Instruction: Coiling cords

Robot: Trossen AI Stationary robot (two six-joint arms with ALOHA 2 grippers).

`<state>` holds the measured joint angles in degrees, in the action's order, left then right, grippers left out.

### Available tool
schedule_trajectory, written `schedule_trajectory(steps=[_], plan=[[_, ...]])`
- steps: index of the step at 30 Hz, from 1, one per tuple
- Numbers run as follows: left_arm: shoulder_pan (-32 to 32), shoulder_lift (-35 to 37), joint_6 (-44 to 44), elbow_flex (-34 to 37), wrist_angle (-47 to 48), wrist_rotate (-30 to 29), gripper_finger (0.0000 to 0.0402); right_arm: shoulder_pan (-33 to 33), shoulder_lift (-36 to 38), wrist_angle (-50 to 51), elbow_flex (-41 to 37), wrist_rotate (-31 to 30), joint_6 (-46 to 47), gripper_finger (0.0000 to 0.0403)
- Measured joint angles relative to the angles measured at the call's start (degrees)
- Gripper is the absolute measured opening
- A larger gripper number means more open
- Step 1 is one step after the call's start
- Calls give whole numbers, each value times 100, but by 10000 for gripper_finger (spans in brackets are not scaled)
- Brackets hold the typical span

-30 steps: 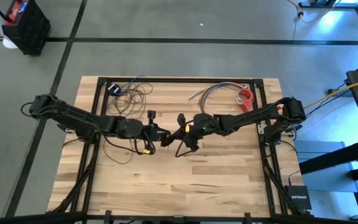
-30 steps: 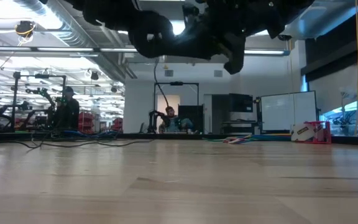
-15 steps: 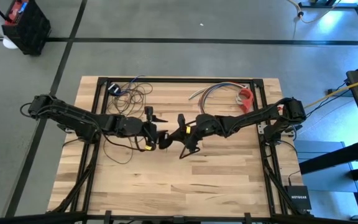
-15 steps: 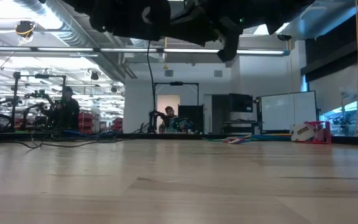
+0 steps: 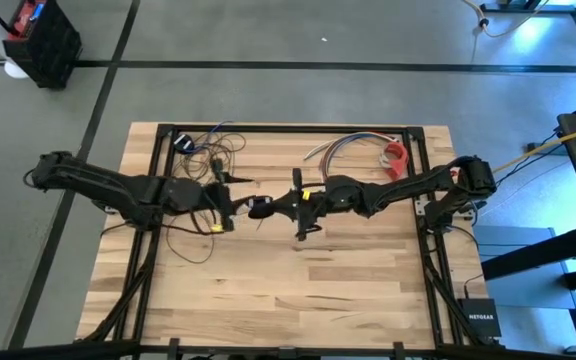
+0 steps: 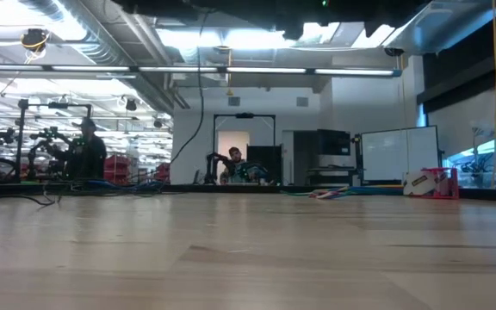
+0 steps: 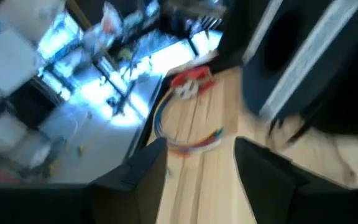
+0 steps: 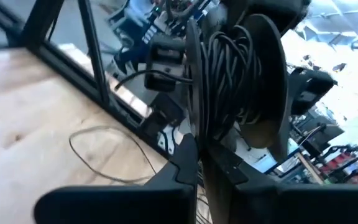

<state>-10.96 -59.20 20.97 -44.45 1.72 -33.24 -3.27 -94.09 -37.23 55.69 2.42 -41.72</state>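
High cam straight down on table (image 5: 268,290), low cam level w/ tabletop, wrist cams close in; all share table.

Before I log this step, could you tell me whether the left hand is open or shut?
Open: the left hand shows a clear gap between its two fingers, with nothing held.

Legible text: one item. High view: a small black box (image 5: 479,317) on the table's near right corner carries white lettering that appears to read "NETGEAR"; the letters are small, so the reading is not certain. Low view and both wrist views: no text, labels, brands or numbers can be read.
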Motion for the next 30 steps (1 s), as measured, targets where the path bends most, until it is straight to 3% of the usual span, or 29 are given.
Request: schedule_trajectory(steps=[6, 12, 27, 30], plan=[[-12, 537, -868, 0, 877, -24, 182, -4, 71, 22, -9, -46, 707, 17], [-114, 575, -1497, 9, 1530, -6, 182, -4, 115, -27, 45, -75, 1286, 17], [-353, 521, -1330, 1, 1020, 269, 182, -7, 114, 69, 61, -49, 2042, 17], [-370, 471, -1352, 0, 898, 615, 182, -7, 112, 57, 61, -40, 2048, 17]])
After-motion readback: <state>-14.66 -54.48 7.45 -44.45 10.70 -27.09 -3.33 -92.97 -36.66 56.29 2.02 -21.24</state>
